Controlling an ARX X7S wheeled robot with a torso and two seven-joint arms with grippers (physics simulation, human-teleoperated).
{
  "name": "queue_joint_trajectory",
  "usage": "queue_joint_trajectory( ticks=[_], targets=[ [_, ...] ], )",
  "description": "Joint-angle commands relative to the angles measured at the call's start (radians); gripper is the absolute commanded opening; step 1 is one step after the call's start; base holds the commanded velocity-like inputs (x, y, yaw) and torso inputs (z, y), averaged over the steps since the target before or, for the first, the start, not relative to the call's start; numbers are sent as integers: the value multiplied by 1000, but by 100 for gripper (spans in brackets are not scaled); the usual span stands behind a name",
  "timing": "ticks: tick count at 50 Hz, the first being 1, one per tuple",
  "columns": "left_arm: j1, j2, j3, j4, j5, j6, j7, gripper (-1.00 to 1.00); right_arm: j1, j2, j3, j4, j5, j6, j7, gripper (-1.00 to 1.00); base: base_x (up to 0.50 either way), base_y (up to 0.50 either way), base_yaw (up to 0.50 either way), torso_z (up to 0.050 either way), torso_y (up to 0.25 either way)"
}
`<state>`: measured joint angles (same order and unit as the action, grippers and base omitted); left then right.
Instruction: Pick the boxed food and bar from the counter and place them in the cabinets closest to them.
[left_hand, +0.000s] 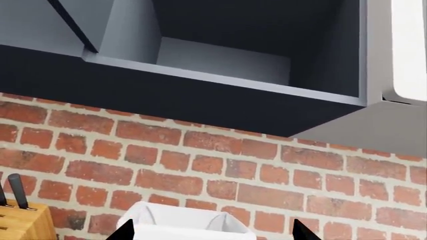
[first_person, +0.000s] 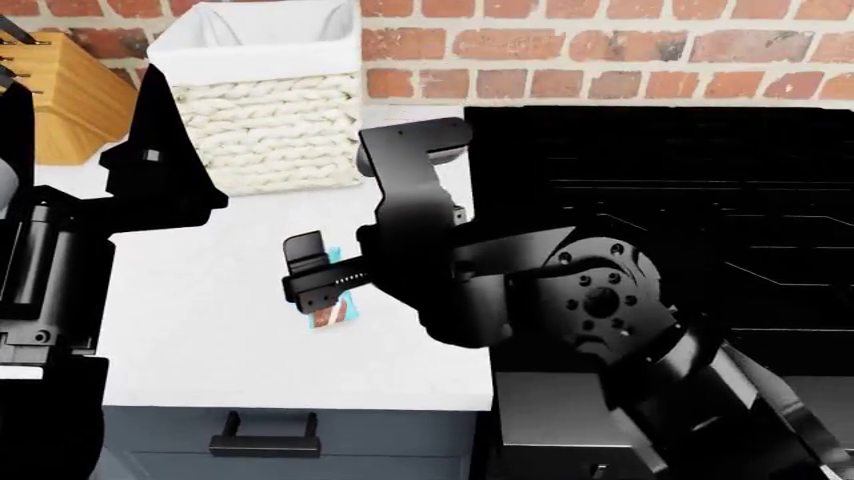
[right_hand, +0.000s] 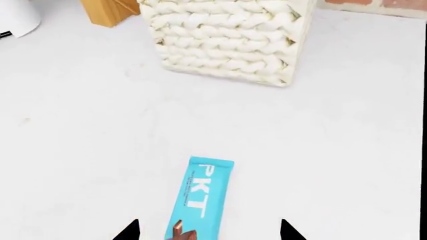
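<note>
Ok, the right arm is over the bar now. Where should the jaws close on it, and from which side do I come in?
Come straight down from above: the bar lies flat on the counter, so its sides offer little height. Close the jaws across its narrow width, around the middle of its length, on the two long edges. In the wrist view the right gripper already straddles it, open, so probably little re-aiming is needed.

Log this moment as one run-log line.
right gripper: open, over bar | bar: flat on counter, ungrasped | left gripper: open, raised facing open cabinet | boxed food: not in view
</note>
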<state>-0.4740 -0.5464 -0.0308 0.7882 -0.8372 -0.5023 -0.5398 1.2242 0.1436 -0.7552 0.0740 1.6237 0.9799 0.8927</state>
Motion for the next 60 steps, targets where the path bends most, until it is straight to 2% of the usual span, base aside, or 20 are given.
queue_joint_trajectory(
  ticks=[1,20,45,51,60],
  targets=[
    [1,-3,0,-1,-4,3,0,100,-11,-26,-37,71,-34,-15,-56,100,0,0,0,0,0],
    [0,-8,0,3,-12,5,-6,100,3,-79,-112,271,-142,-74,-251,100,0,0,0,0,0],
    [-2,-14,-1,5,-21,10,-11,100,26,-137,-233,480,-192,-143,-437,100,0,0,0,0,0],
    [-2,-15,-1,6,-23,10,-13,100,45,-142,-316,548,-145,-199,-471,100,0,0,0,0,0],
    [0,-17,-2,7,-26,14,-13,100,95,-143,-541,613,34,-325,-526,100,0,0,0,0,0]
  ],
)
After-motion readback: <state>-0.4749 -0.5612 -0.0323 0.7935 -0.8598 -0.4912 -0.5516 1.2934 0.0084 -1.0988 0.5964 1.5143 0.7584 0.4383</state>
